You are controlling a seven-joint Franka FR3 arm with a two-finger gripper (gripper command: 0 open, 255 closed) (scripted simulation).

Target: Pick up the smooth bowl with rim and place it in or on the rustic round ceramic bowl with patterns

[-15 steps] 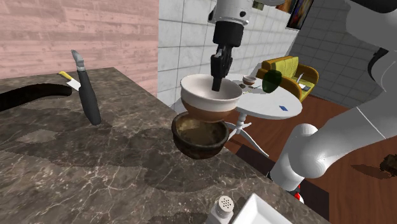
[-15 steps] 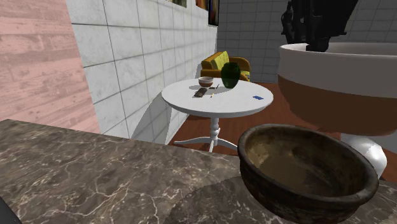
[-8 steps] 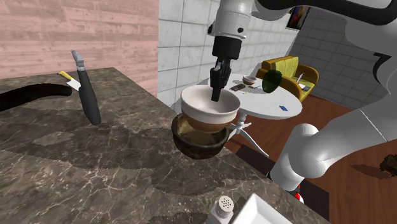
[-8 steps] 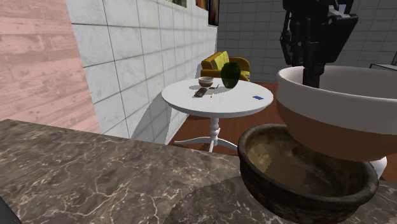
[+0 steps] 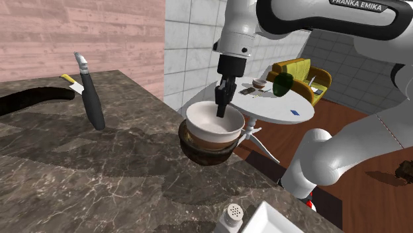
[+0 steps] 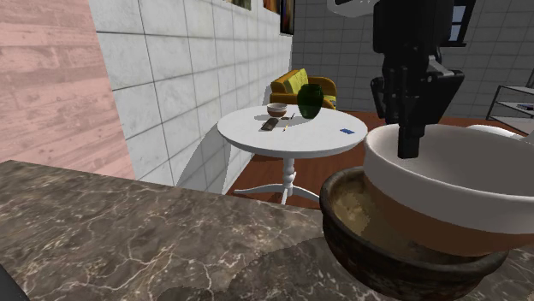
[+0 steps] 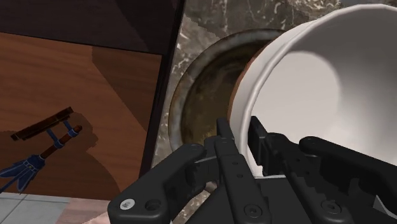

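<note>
White bowl [image 5: 212, 122] with brown lower band is held just above the dark rustic ceramic bowl [image 5: 202, 151], near the marble countertop's [image 5: 99, 172] edge. Gripper [image 7: 242, 137] is nearly closed, pinching the white bowl's rim, one finger inside and one outside. Round white table [image 5: 281, 109] stands beyond.

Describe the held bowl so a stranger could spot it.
At the edge of the dark marbled counter sits a rough dark-brown bowl. Just above it is a smooth white bowl with a brown lower band, its rim pinched by the black gripper.
</note>
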